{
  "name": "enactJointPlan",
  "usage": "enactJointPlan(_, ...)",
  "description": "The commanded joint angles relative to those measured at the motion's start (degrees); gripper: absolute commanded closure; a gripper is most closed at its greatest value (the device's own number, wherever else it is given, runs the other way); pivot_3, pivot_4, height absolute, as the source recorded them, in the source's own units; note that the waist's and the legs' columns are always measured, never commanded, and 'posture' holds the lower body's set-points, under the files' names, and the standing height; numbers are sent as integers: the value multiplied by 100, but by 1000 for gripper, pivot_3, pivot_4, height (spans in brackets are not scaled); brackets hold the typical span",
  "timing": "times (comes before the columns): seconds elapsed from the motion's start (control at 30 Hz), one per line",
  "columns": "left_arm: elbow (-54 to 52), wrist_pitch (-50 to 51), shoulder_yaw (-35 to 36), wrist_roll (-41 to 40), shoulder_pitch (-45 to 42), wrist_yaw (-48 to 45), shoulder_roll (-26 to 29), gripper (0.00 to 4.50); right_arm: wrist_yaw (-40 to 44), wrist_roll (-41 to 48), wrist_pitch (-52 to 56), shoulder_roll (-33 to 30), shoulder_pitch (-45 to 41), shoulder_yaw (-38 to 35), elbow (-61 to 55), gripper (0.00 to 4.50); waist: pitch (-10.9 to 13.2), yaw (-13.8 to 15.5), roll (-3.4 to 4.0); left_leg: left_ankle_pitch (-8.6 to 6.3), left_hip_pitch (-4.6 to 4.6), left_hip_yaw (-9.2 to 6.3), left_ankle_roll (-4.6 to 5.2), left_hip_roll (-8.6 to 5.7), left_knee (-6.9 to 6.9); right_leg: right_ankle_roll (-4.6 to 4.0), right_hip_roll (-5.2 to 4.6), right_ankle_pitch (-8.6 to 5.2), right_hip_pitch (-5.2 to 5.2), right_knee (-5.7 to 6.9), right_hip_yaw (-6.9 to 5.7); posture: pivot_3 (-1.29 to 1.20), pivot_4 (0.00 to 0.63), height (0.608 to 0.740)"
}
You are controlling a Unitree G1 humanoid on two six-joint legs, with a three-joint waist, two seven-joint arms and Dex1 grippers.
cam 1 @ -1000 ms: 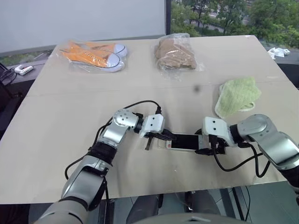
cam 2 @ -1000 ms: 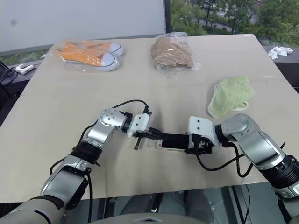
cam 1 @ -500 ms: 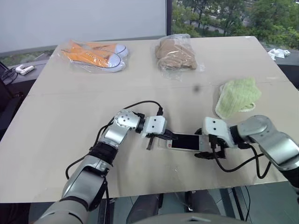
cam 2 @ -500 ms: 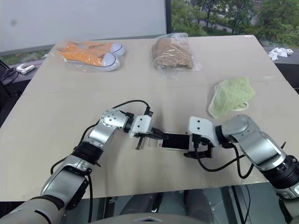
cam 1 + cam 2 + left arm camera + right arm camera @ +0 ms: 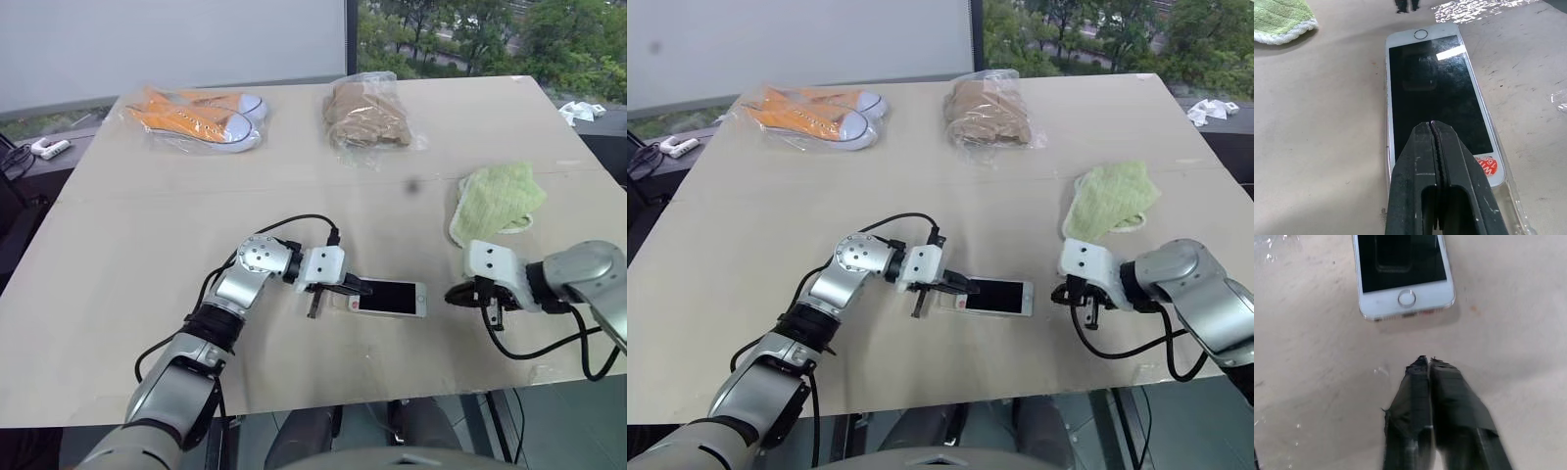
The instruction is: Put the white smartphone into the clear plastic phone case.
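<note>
The white smartphone (image 5: pixel 388 298) lies screen-up on the clear plastic phone case (image 5: pixel 1508 193) near the desk's (image 5: pixel 147 206) front edge; the left claw (image 5: pixel 1436 128), pressed together, rests over its screen; the right claw (image 5: pixel 1426 363), pressed together, hovers just beside its home-button end.

White smartphone (image 5: pixel 389 298) lies flat near the table's (image 5: pixel 127 245) front edge, left gripper (image 5: pixel 359 287) closed at one end, right gripper (image 5: pixel 453 296) off the other end, not touching.
</note>
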Motion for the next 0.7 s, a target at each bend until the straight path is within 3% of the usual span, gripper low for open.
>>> enactJointPlan(0.03, -60, 64, -95, 108, 60, 25, 21, 4500, -65, -29, -39, 84, -207, 124, -170, 4450, 0, 0, 0, 0, 0, 1, 0, 0, 0, 0, 0, 0, 0, 0, 0, 0, 150, 740)
enactJointPlan(0.37, -1193, 854, 414, -551, -28, 219, 176, 4500, -122, -85, -93, 71, -198, 344, -158, 4450, 1, -2, -1, 0, -9, -1, 0, 0, 2, 0, 0, 0, -7, 0, -1, 0, 150, 740)
enactJointPlan(0.7, -1210, 751, 816, -433, 404, -114, 1503, 4500, -124, -129, -169, 91, -143, 344, -95, 4450, 2, -18, 1, 0, -4, 1, 0, 1, -4, 0, 1, 0, -7, -2, 2, 0, 150, 740)
